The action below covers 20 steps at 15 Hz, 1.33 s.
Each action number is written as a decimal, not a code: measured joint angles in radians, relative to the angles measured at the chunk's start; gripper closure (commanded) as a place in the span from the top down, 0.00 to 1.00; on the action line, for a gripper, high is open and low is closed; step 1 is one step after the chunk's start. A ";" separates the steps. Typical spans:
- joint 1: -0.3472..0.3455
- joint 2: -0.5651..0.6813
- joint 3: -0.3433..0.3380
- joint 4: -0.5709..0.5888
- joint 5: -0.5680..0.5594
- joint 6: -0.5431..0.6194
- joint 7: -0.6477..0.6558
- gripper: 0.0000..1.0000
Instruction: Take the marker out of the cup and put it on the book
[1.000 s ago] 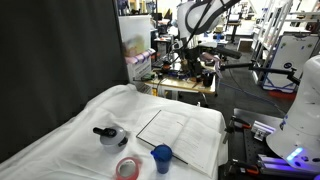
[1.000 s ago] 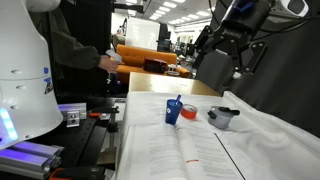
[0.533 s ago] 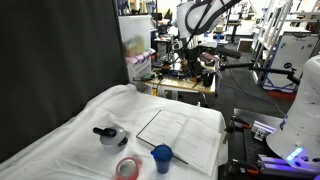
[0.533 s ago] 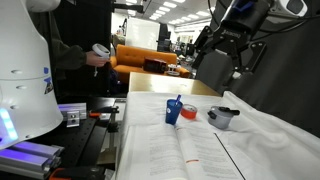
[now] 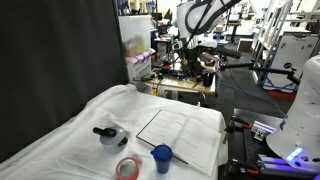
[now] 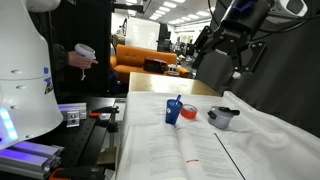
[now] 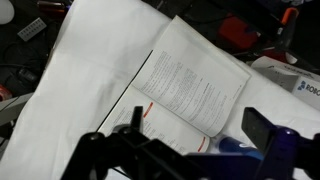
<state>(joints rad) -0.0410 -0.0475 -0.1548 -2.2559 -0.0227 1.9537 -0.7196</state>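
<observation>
printed lines on book [image 7: 190, 85], none legible

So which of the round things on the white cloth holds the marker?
The small bright blue plastic cup, with the slim blue marker sticking out; the grey round pot has only a black top.

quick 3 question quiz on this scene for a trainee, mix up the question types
1. True or false: the marker already lies on the book.
2. The gripper is: A) shut on the marker; B) open, high above the table; C) resting on the book.
3. What pink-red thing sits beside the cup?
Key: 1 false, the marker stands in the cup. 2 B. 3 the tape ring.
</observation>
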 measured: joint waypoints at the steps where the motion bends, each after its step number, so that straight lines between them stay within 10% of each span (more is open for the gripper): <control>1: 0.000 0.000 0.000 0.000 0.000 0.000 0.000 1.00; 20: 0.000 0.000 0.000 -0.001 -0.011 0.002 -0.055 1.00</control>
<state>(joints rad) -0.0410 -0.0475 -0.1543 -2.2565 -0.0338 1.9554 -0.7744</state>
